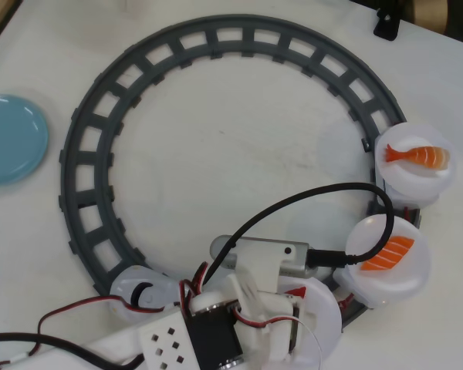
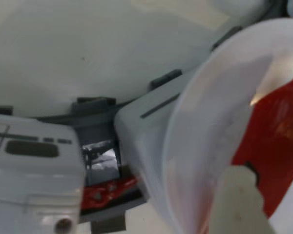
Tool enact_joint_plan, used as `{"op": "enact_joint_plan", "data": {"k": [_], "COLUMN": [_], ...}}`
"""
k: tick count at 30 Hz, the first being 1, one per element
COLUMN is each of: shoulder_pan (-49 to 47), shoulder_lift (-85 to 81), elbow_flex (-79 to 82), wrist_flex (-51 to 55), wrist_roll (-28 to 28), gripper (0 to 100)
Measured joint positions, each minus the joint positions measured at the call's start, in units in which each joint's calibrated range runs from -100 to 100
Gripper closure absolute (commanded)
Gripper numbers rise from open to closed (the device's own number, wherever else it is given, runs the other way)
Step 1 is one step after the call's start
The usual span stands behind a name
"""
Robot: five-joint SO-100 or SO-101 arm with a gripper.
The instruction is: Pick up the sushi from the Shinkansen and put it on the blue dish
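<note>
The white Shinkansen [image 1: 135, 293] stands on the near part of the grey track, its nose to the left in the overhead view. In the wrist view its engine [image 2: 34, 161] with black window marks is at the left. The dark red sushi [image 2: 278, 146] lies on the first car's white plate [image 2: 185, 146]. In the overhead view only a red sliver of the sushi [image 1: 297, 291] shows beside my wrist. My gripper [image 1: 297, 306] hangs low over that plate [image 1: 333, 312], and one white finger [image 2: 239, 200] is right at the sushi's edge. The jaws are mostly hidden. The blue dish [image 1: 14, 139] lies far left, empty.
Two more cars carry white plates: one with the orange striped salmon [image 1: 387, 256], one with the orange shrimp [image 1: 418, 156]. The grey circular track [image 1: 216, 38] rings the table's middle. A black cable [image 1: 324, 193] arcs over the track from my wrist. A black bracket [image 1: 387, 21] sits at top right.
</note>
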Motion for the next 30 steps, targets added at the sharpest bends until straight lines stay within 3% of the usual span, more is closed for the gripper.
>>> {"op": "enact_joint_plan", "data": {"k": [15, 19, 30], "shoulder_pan": [-0.82, -0.25, -1.88], "shoulder_lift": [6.50, 6.58, 5.74], "elbow_flex": [-1.28, -1.37, -12.08], "wrist_flex": [-0.08, 0.08, 8.82], "wrist_roll": [-0.93, -1.66, -0.72], "gripper": [81, 98, 97]}}
